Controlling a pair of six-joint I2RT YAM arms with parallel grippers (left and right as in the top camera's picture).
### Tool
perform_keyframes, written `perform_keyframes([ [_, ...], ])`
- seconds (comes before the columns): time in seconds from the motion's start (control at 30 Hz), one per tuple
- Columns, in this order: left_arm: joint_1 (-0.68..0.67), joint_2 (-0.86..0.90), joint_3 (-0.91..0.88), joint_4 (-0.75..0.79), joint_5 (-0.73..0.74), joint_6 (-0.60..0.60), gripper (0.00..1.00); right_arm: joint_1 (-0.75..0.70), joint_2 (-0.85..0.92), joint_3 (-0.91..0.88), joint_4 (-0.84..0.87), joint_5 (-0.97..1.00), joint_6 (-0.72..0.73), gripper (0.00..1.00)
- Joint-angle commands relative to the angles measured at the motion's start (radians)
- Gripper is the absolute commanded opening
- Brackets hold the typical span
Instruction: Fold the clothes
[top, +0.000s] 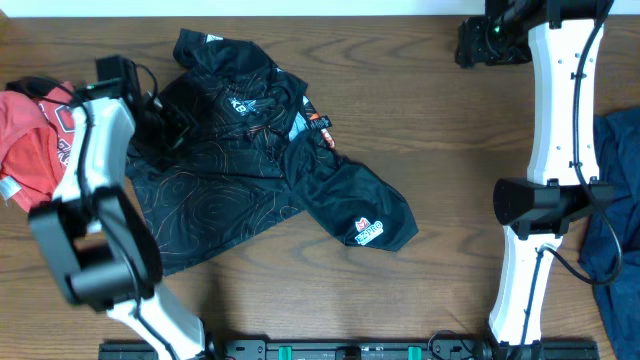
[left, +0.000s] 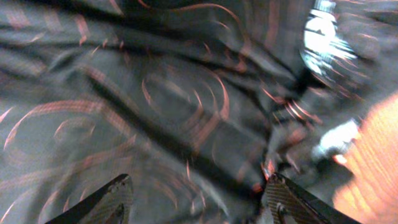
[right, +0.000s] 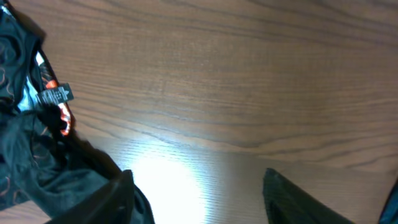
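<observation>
The clothes are chiefly a black jersey (top: 250, 170) with thin orange contour lines, lying crumpled on the left half of the table. One sleeve with a white and red logo (top: 368, 232) points right. My left gripper (top: 168, 125) hovers low over the jersey's upper left part. In the left wrist view it (left: 199, 199) is open, with blurred jersey fabric (left: 186, 93) filling the frame below. My right gripper (top: 472, 45) is far back on the right, away from the jersey. The right wrist view shows it (right: 199, 190) open over bare wood, with the jersey's edge (right: 25, 168) at the left.
A red garment (top: 30, 140) lies bunched at the table's left edge beside my left arm. At the right edge a dark blue garment (top: 620, 210) sits behind my right arm. An orange and black tag (right: 56, 96) hangs at the jersey's collar.
</observation>
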Motion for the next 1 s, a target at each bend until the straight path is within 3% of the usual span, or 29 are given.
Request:
perform_keyframes([
  [0.0,-0.003,-0.108,0.027,-0.083,-0.038,-0.003,0.70,-0.005,-0.028,-0.013,-0.003,-0.018,-0.032,0.50],
  [0.03,-0.006,-0.128,0.027,-0.115,-0.054,0.002,0.70,-0.005,-0.028,-0.025,-0.003,-0.043,-0.053,0.50],
  [0.2,-0.033,-0.190,-0.002,-0.243,-0.114,0.027,0.71,-0.002,-0.028,-0.130,-0.003,-0.211,-0.151,0.72],
  [0.43,-0.052,-0.193,-0.115,-0.252,-0.142,0.036,0.71,0.071,-0.028,-0.339,0.037,-0.285,-0.164,0.62],
  [0.67,-0.052,-0.193,-0.184,-0.165,-0.141,0.039,0.70,0.273,-0.028,-0.483,0.094,-0.291,-0.177,0.57],
  [0.97,-0.052,-0.193,-0.184,-0.136,-0.141,0.066,0.71,0.462,-0.028,-0.621,0.145,-0.330,-0.163,0.65],
])
